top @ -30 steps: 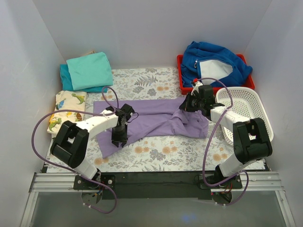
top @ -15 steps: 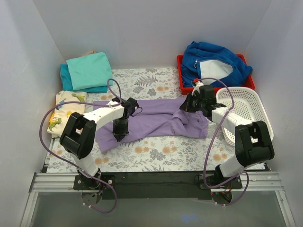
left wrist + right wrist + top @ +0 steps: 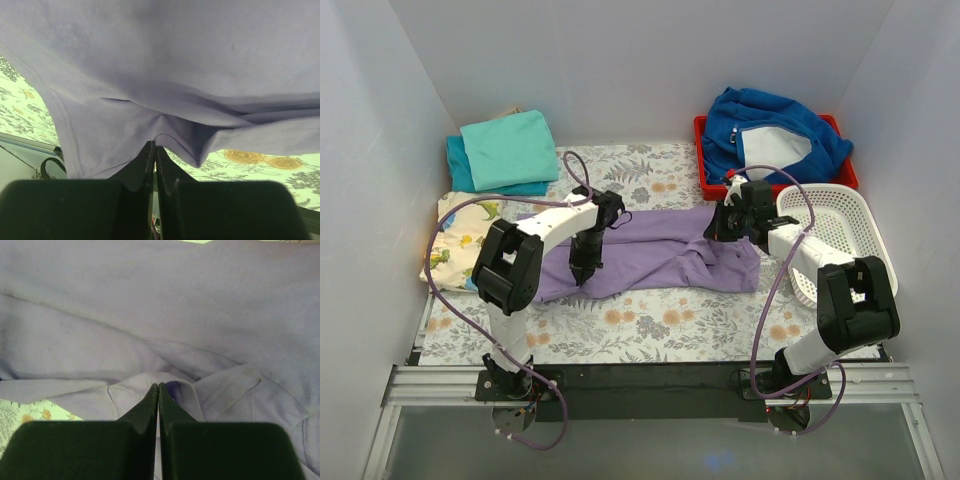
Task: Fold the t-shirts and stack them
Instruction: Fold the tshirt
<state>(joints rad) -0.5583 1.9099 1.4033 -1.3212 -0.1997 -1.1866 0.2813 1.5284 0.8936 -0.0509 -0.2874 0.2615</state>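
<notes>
The lavender t-shirt (image 3: 655,248) lies stretched left to right across the floral mat, rumpled at its right end. My left gripper (image 3: 582,272) is shut on its near hem, which shows pinched between the jaws in the left wrist view (image 3: 155,145), the shirt (image 3: 175,60) hanging above. My right gripper (image 3: 713,228) is shut on a fold at the shirt's right end, also seen in the right wrist view (image 3: 158,386) with the shirt (image 3: 175,305). A folded turquoise tee (image 3: 508,148) lies on a darker teal one (image 3: 458,168) at the back left.
A dinosaur-print cloth (image 3: 455,238) lies at the left edge. A red bin (image 3: 705,165) holds the royal-blue fleece jacket (image 3: 765,120) at the back right. A white basket (image 3: 840,235) stands at the right. The floral mat (image 3: 650,320) covers the table.
My left gripper has moved back with the shirt's near-left hem, drawing that corner in off the mat. The right gripper has hardly moved.
</notes>
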